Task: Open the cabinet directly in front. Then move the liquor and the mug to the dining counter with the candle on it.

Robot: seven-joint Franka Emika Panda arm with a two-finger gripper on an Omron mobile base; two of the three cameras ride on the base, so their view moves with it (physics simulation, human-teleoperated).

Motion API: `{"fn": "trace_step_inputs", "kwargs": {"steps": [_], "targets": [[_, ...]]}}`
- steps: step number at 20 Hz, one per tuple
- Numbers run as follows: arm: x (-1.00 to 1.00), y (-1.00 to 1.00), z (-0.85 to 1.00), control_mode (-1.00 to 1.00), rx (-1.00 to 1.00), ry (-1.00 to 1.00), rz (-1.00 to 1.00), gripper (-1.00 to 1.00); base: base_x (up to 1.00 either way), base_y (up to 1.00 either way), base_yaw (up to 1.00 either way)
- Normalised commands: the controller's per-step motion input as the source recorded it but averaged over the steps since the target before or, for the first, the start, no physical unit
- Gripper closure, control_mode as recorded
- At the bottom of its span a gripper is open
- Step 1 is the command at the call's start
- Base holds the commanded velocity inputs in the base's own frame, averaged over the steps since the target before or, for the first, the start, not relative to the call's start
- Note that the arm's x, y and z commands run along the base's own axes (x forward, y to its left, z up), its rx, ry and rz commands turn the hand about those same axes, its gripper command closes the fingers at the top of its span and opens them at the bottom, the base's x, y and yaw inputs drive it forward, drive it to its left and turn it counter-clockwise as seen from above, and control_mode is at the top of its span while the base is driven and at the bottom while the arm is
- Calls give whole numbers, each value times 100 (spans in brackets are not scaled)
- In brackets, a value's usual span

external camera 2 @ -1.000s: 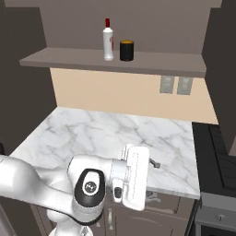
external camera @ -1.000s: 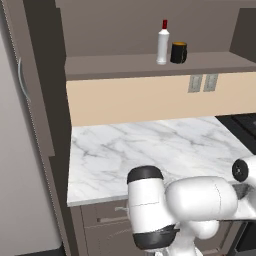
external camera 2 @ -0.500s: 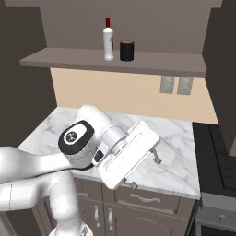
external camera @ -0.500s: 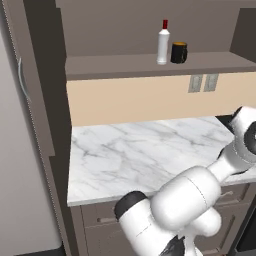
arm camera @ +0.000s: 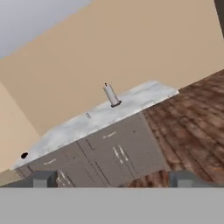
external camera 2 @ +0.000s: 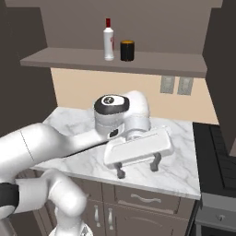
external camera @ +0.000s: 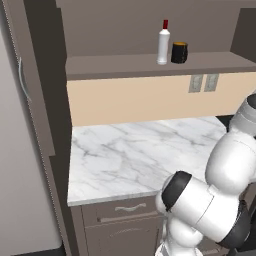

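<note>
Bottle stands above your claw.
Your open gripper [external camera 2: 137, 168] hangs over the worktop; the upright liquor [external camera 2: 108, 39] sits high behind it.

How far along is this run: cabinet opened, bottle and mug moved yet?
Done: the cabinet stands open, its shelf exposed. In hand: nothing; the end effector hangs open and empty above the marble worktop. Left: both moves. The liquor and the mug are on the shelf side by side. In the hand view, a marble-topped dining counter lies across the wooden floor.
</note>
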Motion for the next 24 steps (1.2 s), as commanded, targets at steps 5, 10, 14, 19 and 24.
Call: {"fn": "trace_step_inputs", "kwargs": {"steps": [5, 10, 14, 19, 24], "targets": [[4, 0, 0, -100, 0, -36, -37, -100, 0, 0, 0], [0, 8, 0, -100, -5, -62, 4, -100, 0, 0, 0], [0, 6, -12, -100, -17, -56, 44, -100, 0, 0, 0], [0, 27, -32, -100, -38, -45, 57, -100, 0, 0, 0], [27, 16, -32, -100, -43, -38, 56, -100, 0, 0, 0]]}}
